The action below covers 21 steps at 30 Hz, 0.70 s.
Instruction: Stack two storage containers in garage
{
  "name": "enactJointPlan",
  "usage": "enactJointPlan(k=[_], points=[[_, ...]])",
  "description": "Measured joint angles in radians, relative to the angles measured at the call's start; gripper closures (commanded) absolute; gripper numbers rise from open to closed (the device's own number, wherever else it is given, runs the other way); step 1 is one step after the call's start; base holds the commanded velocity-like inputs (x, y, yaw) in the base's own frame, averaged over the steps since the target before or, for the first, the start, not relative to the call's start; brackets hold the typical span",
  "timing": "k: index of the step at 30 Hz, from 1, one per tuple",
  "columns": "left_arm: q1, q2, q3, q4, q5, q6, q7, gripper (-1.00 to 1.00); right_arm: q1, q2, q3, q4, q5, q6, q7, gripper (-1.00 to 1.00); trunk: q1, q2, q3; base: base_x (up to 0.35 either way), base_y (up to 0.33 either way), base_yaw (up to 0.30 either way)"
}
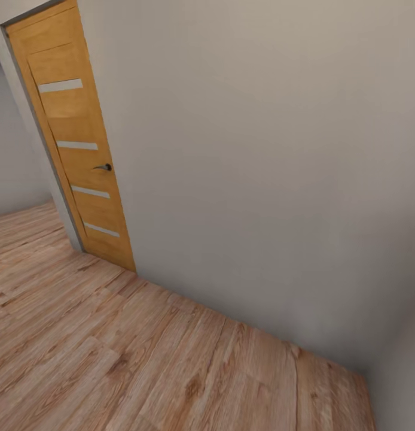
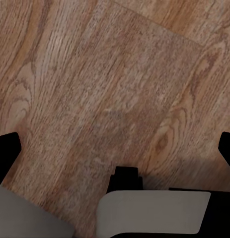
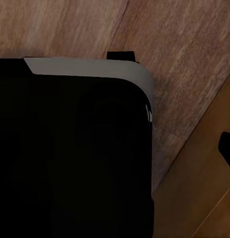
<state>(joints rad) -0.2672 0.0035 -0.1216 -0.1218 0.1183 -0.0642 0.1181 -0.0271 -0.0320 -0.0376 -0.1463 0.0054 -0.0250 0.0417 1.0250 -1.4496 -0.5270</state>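
Bare wood floor point(image 1: 142, 353) ahead, blocked by wall point(image 1: 261, 167) and closed door point(image 1: 76, 137)

Pale grey wall point(image 1: 261, 167), orange wooden door point(image 1: 79, 137), wood plank floor point(image 1: 112, 359).

Left tool point(image 2: 115, 148) hangs with its dark fingertips point(image 2: 6, 151) spread wide, nothing between them.

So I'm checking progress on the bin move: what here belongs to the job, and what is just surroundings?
Job things:
- wood plank floor, as in the living room
- left gripper, wide apart with nothing between

Just surroundings:
- wooden door with a dark handle
- plain wall
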Motion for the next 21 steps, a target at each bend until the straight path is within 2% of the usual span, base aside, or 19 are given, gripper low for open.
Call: enactJointPlan(k=[7, 21], points=[[0.0, 0.0, 0.0, 0.0, 0.0, 0.0, 0.0, -1.0, 0.0, 0.001, 0.0, 0.0, 0.001, 0.0, 0.0, -1.0, 0.0, 0.0, 0.0, 0.106, -0.001, 0.187], [0.001, -0.001, 0.0, 0.001, 0.0, 0.0, 0.0, -1.0, 0.0, 0.002, 0.0, 0.0, 0.001, 0.0, 0.0, -1.0, 0.0, 0.0, 0.0, 0.154, 0.015, 0.246]])
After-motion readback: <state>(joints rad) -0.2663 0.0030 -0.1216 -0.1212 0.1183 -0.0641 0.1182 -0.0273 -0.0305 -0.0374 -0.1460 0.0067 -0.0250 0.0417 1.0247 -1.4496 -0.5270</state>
